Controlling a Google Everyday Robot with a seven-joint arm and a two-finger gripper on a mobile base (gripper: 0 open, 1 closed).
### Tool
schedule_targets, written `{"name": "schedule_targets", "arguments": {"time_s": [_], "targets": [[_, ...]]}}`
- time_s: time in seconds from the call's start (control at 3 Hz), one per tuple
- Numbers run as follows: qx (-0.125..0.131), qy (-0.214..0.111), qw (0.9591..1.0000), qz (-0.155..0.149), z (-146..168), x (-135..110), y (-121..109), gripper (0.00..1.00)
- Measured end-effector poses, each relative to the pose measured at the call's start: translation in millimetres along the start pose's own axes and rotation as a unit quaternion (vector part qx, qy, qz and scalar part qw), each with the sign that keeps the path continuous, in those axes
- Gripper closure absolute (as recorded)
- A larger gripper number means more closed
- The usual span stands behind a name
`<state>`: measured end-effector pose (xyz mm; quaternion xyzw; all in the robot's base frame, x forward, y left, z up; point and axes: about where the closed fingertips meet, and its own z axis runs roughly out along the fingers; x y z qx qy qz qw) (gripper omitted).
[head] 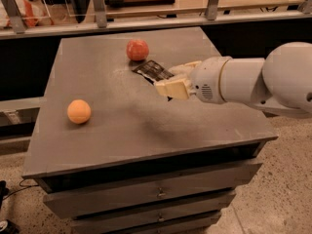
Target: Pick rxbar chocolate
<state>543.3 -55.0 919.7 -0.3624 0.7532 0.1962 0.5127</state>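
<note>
Rxbar chocolate (152,70): flat, thin bar in a glossy black wrapper with faint pale print. Its near end sits between the gripper's fingers; its free end points up-left toward the red apple (137,49), close to it but apart.
Position: over the middle of the grey cabinet top (122,130), a little to the right. It appears raised a little off the surface, with a dark shadow under the gripper, though I cannot be sure of the clearance.
Gripper (171,79): at the end of the white arm (253,79), which reaches in from the right, low over the top. The cream fingers (170,88) are closed on the bar's near end.
Step in hand: grasp made, lift apparently under way (judgement).
Next move calls for: a straight rise with the grip held firm. The bar is pinched at one end only, so the slick wrapper could pivot or slip. Keep the free end off the apple.
Other items: orange (79,111) at front-left, well apart; drawers (156,194) below.
</note>
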Motion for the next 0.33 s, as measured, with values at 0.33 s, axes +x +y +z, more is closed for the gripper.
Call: {"name": "schedule_targets", "arguments": {"time_s": [0.33], "targets": [[0.0,0.0,1.0,0.0,0.0,-0.1,0.1,1.0]]}}
